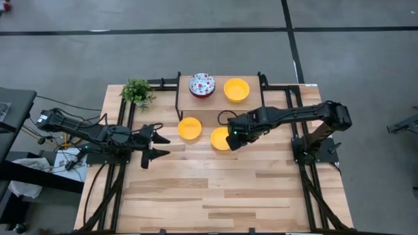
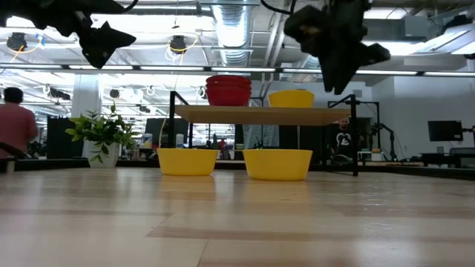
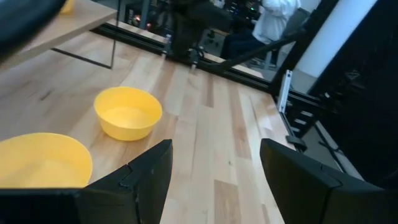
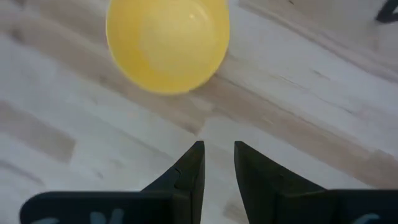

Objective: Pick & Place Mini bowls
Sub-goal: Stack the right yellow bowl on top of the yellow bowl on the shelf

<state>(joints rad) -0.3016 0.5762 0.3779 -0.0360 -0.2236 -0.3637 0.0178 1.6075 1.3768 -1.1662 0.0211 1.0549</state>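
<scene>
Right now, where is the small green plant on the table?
In the high view, the green plant stands at the table's far left corner, left of the raised shelf and apart from the bowls.

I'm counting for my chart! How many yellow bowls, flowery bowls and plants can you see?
Yellow bowls: 3, namely the shelf bowl, left table bowl, right table bowl
Flowery bowls: one stack; number in it unclear
Plant: 1
Total: 5, counting the stack as one
</scene>
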